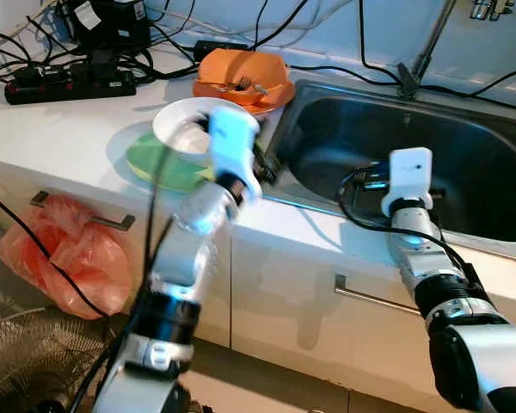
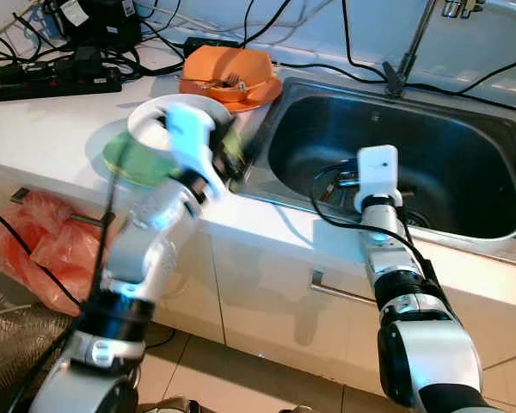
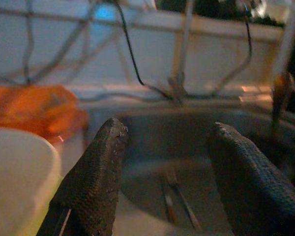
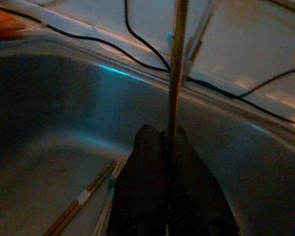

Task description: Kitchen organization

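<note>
My right gripper [image 4: 164, 136] is down in the steel sink [image 1: 499, 163], shut on a thin wooden chopstick [image 4: 177, 59] that stands upright between its fingers. More chopsticks [image 4: 83, 201] lie on the sink floor just beyond it. My left gripper [image 3: 168, 127] is open and holds nothing. It hovers at the sink's left rim [image 1: 265, 168], beside a white bowl [image 1: 185, 125] that sits on a green plate [image 1: 155, 163]. Behind them on the counter is an orange dish [image 1: 245, 77] with a fork in it.
A faucet [image 1: 430, 43] rises at the back of the sink. A power strip [image 1: 69, 84] and tangled cables cover the back left of the counter. An orange plastic bag [image 1: 69, 249] hangs at the cabinet front, and a fan [image 1: 26, 361] stands on the floor below.
</note>
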You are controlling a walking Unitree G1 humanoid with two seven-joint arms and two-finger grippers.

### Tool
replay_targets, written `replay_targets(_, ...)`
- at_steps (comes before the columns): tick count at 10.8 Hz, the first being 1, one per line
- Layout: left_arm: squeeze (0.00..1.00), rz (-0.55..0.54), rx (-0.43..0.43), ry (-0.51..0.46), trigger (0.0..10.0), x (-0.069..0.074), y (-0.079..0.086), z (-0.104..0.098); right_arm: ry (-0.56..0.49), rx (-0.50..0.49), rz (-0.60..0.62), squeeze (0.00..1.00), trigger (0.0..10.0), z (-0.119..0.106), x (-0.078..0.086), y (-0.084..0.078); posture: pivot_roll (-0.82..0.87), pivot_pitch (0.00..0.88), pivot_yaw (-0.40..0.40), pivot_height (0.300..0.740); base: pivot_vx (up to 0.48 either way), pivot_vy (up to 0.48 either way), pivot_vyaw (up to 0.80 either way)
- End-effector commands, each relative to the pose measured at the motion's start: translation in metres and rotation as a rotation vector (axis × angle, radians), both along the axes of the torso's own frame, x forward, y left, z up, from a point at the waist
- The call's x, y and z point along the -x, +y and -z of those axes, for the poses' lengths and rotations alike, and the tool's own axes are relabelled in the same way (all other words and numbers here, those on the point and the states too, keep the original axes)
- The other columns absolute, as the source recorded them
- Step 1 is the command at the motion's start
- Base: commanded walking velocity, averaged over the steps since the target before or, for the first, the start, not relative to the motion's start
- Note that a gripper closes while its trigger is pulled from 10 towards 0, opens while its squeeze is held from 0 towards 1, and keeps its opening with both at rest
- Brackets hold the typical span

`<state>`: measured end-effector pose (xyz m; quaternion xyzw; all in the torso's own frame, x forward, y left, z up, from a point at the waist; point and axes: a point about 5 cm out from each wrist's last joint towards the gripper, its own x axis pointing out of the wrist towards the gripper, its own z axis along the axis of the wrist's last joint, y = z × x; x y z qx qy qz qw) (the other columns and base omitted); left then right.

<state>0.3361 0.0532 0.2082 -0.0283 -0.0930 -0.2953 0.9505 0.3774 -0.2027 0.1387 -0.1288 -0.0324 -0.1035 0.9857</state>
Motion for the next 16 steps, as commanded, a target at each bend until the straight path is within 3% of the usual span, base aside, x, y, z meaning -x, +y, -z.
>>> replay_targets(1,0.00,0.037,-0.029,0.015,10.0,0.004,-0.006,0.004,-0.004,-0.029,0.021,0.00,10.0,-0.007,-0.003,-0.005,0.08,0.041,-0.041,0.740,0.000,0.000,0.00)
replay_targets(5,0.00,0.013,-0.053,0.099,10.0,0.003,-0.002,0.027,0.000,-0.072,0.021,0.00,10.0,-0.005,-0.003,-0.004,0.09,0.048,-0.041,0.740,0.000,0.000,0.00)
replay_targets(12,0.00,0.009,-0.088,0.129,10.0,0.004,-0.005,0.042,0.021,-0.119,0.001,0.03,10.0,0.004,-0.001,0.001,0.09,0.056,-0.041,0.740,0.000,0.000,0.00)
replay_targets(13,0.00,0.011,-0.089,0.128,10.0,0.004,-0.005,0.042,0.020,-0.127,-0.001,0.96,10.0,0.004,0.000,0.002,0.09,0.057,-0.039,0.740,0.000,0.000,0.00)
replay_targets(16,0.00,0.017,-0.093,0.129,10.0,0.005,-0.006,0.043,0.020,-0.132,-0.004,1.00,10.0,0.005,0.000,0.003,0.08,0.055,-0.035,0.740,0.000,0.000,0.00)
